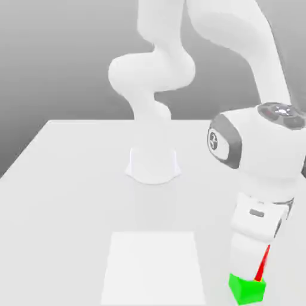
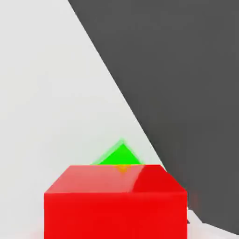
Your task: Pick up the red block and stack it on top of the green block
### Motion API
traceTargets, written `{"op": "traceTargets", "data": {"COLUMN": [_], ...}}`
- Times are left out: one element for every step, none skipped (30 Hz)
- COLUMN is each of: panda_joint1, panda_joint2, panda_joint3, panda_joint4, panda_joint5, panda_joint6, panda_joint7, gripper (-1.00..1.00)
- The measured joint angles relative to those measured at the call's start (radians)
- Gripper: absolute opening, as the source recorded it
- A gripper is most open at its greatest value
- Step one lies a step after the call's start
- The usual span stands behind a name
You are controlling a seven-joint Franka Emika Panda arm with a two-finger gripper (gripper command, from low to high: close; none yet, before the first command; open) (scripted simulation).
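No containers on the table (image 1: 72, 179); it carries a flat white sheet (image 1: 154, 266) near the front edge, w/ the arm's base (image 1: 153, 164) mid-table behind it. Going right in the exterior view: the green block (image 1: 246, 288) sits by the table's front right corner. The red block (image 1: 262, 266) shows as a thin red sliver directly above the green one, touching or just over it, mostly hidden behind the hand. The gripper (image 1: 258, 272) hangs straight over both blocks, pointing down. In the hand view the red block (image 2: 115, 201) is close up, just under the hand, w/ a corner of the green block (image 2: 119, 156) peeking past its top edge. Can't tell how wide the fingers stand or whether they grip the red block.
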Motion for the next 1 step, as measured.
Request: {"op": "traceTargets", "data": {"panda_joint1": [0.0], "panda_joint2": [0.0], "panda_joint3": [0.0], "panda_joint4": [0.0], "panda_joint5": [0.0], "panda_joint6": [0.0], "panda_joint7": [0.0], "gripper": [1.0]}}
